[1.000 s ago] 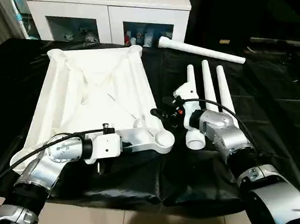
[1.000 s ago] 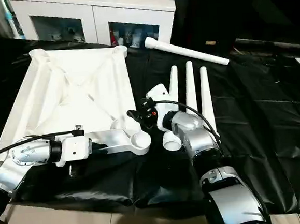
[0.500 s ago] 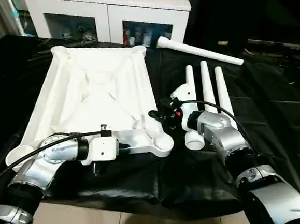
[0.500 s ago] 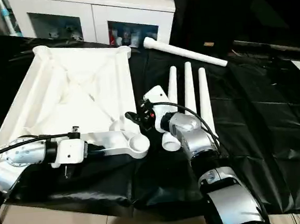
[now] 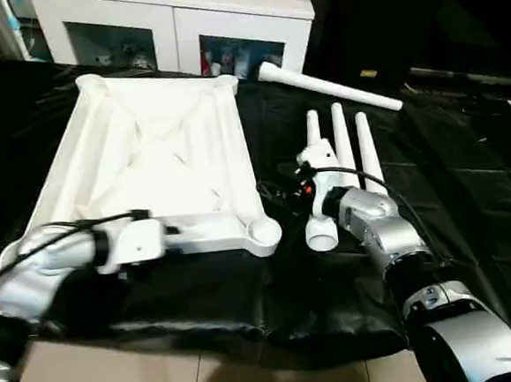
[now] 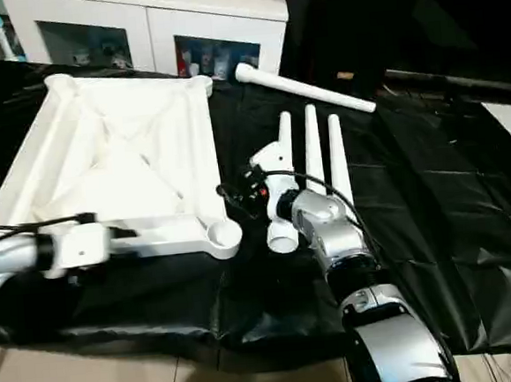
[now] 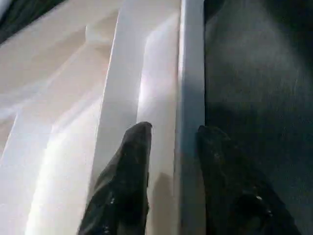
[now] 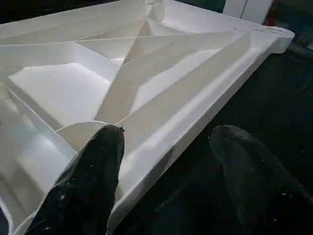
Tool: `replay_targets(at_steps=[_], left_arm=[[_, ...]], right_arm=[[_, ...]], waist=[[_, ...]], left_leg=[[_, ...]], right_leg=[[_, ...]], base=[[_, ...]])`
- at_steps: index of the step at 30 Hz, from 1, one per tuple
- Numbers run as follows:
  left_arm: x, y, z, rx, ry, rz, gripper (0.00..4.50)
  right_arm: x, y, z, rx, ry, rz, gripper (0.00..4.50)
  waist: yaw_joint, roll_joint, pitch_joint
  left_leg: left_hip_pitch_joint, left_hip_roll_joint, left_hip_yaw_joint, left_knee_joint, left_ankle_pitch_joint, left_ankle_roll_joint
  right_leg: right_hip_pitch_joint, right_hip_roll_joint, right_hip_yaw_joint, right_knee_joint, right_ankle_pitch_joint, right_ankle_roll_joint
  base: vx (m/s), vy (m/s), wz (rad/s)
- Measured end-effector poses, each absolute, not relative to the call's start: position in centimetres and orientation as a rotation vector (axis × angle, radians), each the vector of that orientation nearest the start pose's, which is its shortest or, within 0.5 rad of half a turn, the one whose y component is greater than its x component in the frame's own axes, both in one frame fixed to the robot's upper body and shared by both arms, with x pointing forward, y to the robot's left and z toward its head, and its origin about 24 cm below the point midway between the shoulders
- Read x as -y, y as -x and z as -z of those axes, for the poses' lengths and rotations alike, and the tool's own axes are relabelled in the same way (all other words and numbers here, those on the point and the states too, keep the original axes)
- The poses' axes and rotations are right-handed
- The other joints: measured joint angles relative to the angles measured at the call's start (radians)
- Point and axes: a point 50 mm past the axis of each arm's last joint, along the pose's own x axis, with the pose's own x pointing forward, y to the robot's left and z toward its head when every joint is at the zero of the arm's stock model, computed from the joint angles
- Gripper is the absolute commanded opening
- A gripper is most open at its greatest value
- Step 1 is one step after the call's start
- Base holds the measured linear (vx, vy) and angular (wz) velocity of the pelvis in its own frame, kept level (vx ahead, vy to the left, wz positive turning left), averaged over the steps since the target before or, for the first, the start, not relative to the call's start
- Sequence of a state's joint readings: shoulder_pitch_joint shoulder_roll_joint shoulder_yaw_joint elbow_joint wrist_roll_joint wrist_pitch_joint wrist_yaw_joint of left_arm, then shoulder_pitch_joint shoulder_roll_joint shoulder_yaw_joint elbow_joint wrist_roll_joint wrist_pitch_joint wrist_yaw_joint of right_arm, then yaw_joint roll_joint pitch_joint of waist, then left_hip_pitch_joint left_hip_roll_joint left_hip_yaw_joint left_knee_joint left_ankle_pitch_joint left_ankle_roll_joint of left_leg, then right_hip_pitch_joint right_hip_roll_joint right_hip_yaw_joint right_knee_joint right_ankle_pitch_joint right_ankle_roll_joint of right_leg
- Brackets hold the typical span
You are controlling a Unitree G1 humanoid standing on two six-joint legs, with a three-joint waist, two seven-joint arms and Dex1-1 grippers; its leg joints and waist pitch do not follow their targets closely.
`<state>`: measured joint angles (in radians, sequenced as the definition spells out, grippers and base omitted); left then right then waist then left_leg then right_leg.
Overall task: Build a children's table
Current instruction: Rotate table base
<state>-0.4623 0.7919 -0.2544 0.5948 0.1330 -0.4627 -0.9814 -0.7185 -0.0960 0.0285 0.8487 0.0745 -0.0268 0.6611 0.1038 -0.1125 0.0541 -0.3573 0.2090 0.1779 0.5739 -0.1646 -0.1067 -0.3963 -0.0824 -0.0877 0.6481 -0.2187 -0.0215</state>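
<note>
Leftmost, left gripper (image 7: pixel 168 147) at tabletop's (image 5: pixel 146 155) near rim, fingers (image 7: pixel 124 186) apart, straddling rim wall, one inside, one outside. Tabletop lies underside-up on black sheet (image 5: pixel 468 192), X-bracing showing. Right of tabletop, right gripper (image 8: pixel 166 147) just beside corner socket (image 5: pixel 264 232), fingers spread, nothing between. Three legs (image 5: pixel 340 144) side by side beyond it; fourth leg (image 5: pixel 327 85) lies aslant near white cabinet (image 5: pixel 171 21).

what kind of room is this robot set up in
Probably a living room at home: a white cabinet with glass doors holding small items, a tiled floor, and a black sheet spread under the parts.
</note>
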Motion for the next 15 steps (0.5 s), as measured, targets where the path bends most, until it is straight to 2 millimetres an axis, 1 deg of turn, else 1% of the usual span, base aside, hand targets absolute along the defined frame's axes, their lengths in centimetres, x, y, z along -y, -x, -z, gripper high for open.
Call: replay_targets(at_steps=[2, 4, 6, 7, 8, 9, 10, 13, 15], left_arm=[[-26.1, -29.5, -8.2, -0.286, -0.997, 1.034, 2.09], [-27.1, -29.2, -8.4, -0.308, -0.982, 1.0, 2.36], [-27.9, -29.0, -8.9, -0.314, -0.988, 0.973, 2.43], [-28.5, -29.0, -9.4, -0.303, -0.978, 0.944, 2.61], [-29.0, -29.0, -10.0, -0.29, -0.965, 0.91, 2.61], [-29.6, -29.1, -10.6, -0.278, -0.958, 0.874, 2.77], [-30.4, -29.1, -11.6, -0.253, -0.949, 0.816, 2.77], [-32.0, -29.5, -14.4, -0.178, -0.942, 0.674, 3.06], [-32.6, -29.8, -15.8, -0.132, -0.935, 0.596, 3.06]], right_arm=[[9.5, -35.9, -6.5, -0.15, 0.046, -0.786, 3.11], [9.5, -35.9, -6.5, -0.148, 0.042, -0.784, 3.11], [9.6, -36.0, -6.6, -0.147, 0.041, -0.782, 3.11], [9.7, -36.0, -6.6, -0.144, 0.036, -0.778, 3.11], [9.8, -36.0, -6.7, -0.139, 0.031, -0.772, 3.11], [9.9, -36.1, -6.8, -0.136, 0.027, -0.767, 3.11], [10.1, -36.1, -7.0, -0.131, 0.024, -0.76, 3.11], [10.7, -36.3, -7.2, -0.127, 0.014, -0.735, 3.11], [10.9, -36.4, -7.5, -0.119, 0.004, -0.714, 3.11]], waist=[[0.002, -0.001, 0.0], [0.004, -0.001, 0.0], [0.007, -0.002, 0.0], [0.008, -0.002, 0.0], [0.009, -0.002, 0.001], [0.01, -0.002, 0.0], [0.009, -0.002, 0.0], [0.009, -0.003, 0.0], [0.009, -0.002, 0.001]], left_leg=[[0.0, 0.0, 0.0, 0.0, 0.0, 0.0], [-0.001, 0.0, 0.0, 0.0, 0.0, 0.0], [-0.001, 0.0, 0.0, 0.0, 0.0, 0.0], [-0.001, 0.0, 0.0, 0.0, 0.0, 0.0], [-0.002, 0.0, 0.0, 0.0, 0.0, 0.0], [-0.002, 0.0, -0.001, 0.0, 0.0, 0.0], [-0.002, 0.0, -0.001, 0.0, 0.0, 0.0], [-0.001, 0.0, -0.001, 0.001, 0.0, 0.0], [-0.001, 0.0, -0.001, 0.001, 0.0, 0.0]], right_leg=[[0.0, 0.0, 0.0, 0.0, 0.0, 0.0], [0.0, 0.0, 0.0, 0.0, 0.0, 0.0], [-0.001, 0.001, 0.0, 0.0, 0.0, 0.0], [-0.001, 0.001, 0.0, 0.0, 0.0, 0.0], [-0.002, 0.001, 0.0, 0.0, 0.0, 0.0], [-0.002, 0.001, 0.0, 0.0, 0.0, 0.0], [-0.002, 0.001, 0.0, 0.0, 0.0, 0.0], [-0.001, 0.001, 0.0, 0.0, 0.0, 0.0], [-0.001, 0.001, 0.001, 0.0, 0.0, 0.0]], base=[[0.0, 0.0, 0.0], [0.0, 0.0, 0.0], [0.0, 0.0, 0.0], [0.0, 0.0, 0.0], [0.0, 0.0, 0.0], [0.0, 0.0, 0.0], [0.0, 0.0, 0.0], [0.0, 0.0, 0.0], [0.0, 0.0, 0.0]])
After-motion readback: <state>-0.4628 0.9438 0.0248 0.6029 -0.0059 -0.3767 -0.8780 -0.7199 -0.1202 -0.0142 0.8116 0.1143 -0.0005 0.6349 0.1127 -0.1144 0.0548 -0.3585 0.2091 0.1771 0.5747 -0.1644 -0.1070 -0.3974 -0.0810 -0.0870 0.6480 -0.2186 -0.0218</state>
